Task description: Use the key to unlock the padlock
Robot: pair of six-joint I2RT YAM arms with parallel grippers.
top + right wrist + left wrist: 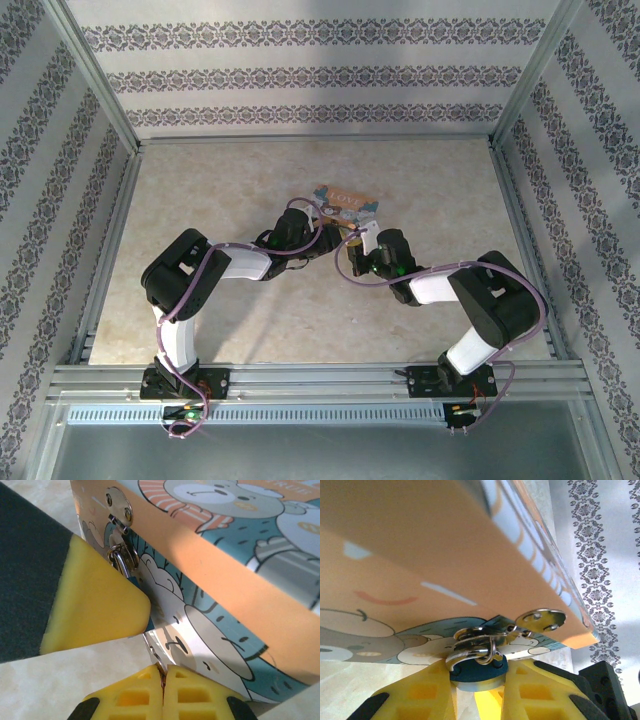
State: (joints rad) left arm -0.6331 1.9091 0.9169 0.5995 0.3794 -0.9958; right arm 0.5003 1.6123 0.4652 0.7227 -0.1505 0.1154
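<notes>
Pinching padlock [478,669] body, left gripper [479,682]; shackle [470,652] end toward box [420,555] hasp [540,620].

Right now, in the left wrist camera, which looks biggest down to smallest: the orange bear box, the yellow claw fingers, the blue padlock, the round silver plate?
1. orange bear box, biggest by far.
2. yellow claw fingers.
3. blue padlock and round silver plate: about alike, padlock half hidden, so no ranking.

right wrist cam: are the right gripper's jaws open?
No: the right gripper has its two yellow fingertips pressed together, just below the bear-printed tin box.
</notes>
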